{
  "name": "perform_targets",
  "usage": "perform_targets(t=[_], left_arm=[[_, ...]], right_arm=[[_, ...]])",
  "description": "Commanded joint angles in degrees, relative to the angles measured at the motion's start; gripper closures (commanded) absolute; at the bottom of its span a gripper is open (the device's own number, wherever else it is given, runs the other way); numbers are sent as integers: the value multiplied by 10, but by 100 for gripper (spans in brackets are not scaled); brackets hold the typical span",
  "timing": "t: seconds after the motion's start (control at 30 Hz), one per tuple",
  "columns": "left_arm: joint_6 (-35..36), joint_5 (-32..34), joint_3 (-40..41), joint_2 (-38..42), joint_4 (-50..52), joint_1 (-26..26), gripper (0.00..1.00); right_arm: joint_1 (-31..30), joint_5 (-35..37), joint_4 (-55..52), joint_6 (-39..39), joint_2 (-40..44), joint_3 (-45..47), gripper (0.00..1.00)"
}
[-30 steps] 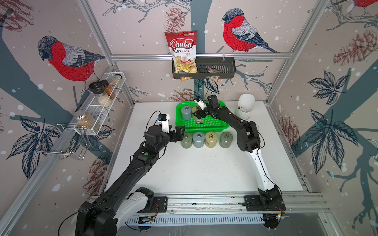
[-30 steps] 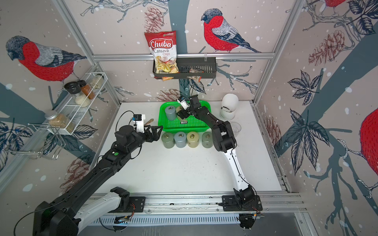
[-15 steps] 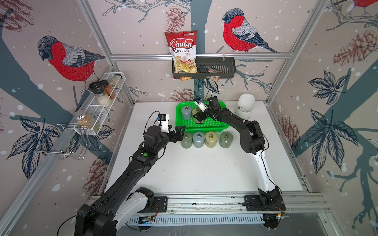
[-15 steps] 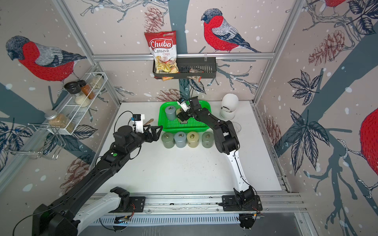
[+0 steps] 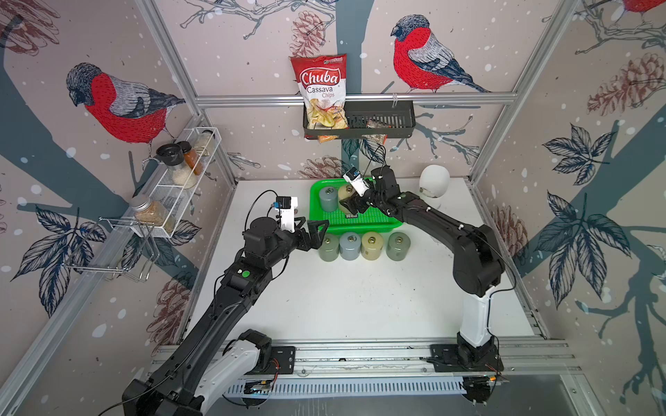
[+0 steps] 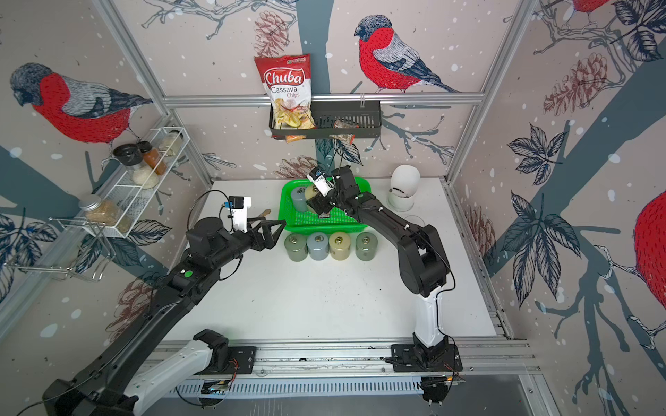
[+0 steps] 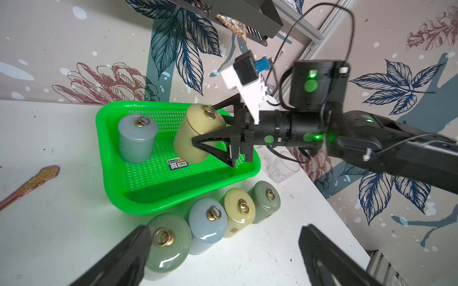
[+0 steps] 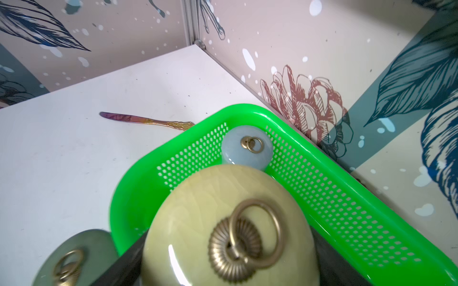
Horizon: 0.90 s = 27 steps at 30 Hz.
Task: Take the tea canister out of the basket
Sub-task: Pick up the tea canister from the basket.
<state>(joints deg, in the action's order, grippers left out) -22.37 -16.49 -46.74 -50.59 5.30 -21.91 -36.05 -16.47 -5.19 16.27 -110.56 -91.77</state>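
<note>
Clamping the pale-yellow tea canister (image 7: 188,123) in the right claw (image 7: 203,123), spread wide across its body. Raising and tipping it off upright, with the base seemingly hanging just clear of the mesh floor of the green basket (image 7: 119,188); a second ago sitting lower, mostly hidden under the claw. Still hovering inside the rim, above the small sticker (image 7: 177,163), near but apart from the upright grey-blue canister (image 7: 136,141). Judging from this: grasping done, lifting out only beginning, carrying over the near wall and setting down on the surface (image 5: 360,299) not yet done. Holding the left claw (image 5: 320,236) wide and empty beside the row of four canisters (image 5: 362,245) outside the basket.
</note>
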Motion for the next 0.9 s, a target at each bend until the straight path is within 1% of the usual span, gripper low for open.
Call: perform_targets(t=[0.0, 0.1, 0.17, 0.47, 0.67, 0.77, 0.87], left_arm=[[3, 6, -9, 15, 38, 1, 3], [17, 36, -33, 16, 92, 1, 3], [22, 44, -44, 16, 116, 1, 3], [28, 51, -49, 33, 153, 3, 3], [29, 28, -35, 30, 161, 3, 3], [27, 19, -22, 20, 156, 3, 3], [24, 1, -8, 9, 139, 3, 3]], right_arm=[[-28, 13, 63, 6, 63, 45, 100], [-55, 24, 59, 12, 117, 83, 100], [-72, 24, 58, 8, 151, 106, 100], [-166, 37, 71, -11, 254, 227, 100], [-223, 65, 122, -57, 286, 328, 100], [-243, 79, 152, -79, 285, 368, 100], [-256, 101, 171, -95, 270, 389, 100]])
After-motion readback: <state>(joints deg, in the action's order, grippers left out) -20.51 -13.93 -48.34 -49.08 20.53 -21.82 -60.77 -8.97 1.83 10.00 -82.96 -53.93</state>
